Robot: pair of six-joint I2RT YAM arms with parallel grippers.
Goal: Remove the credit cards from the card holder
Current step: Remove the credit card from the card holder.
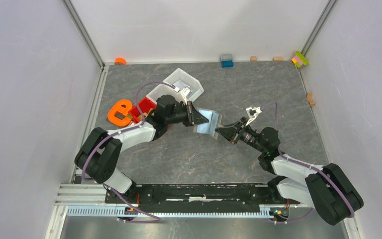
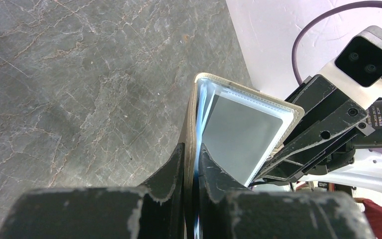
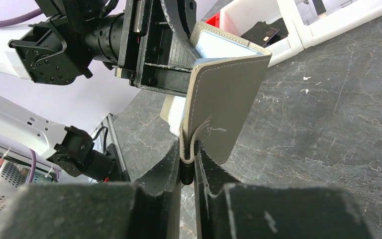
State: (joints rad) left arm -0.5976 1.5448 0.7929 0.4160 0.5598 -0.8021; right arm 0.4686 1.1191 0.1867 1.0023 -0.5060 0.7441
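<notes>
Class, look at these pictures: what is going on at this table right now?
Both arms hold the card holder up between them. The left gripper pinches one flap and the right gripper pinches the other, so it stands partly open. The credit cards sit inside; none is out yet.

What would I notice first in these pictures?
Two black pincers meet over the middle of the table: the left pincer and the right pincer each pinch one flap of the open grey-brown card holder. Next comes the bright orange plastic shape beside the red bin, behind the left arm.
</notes>
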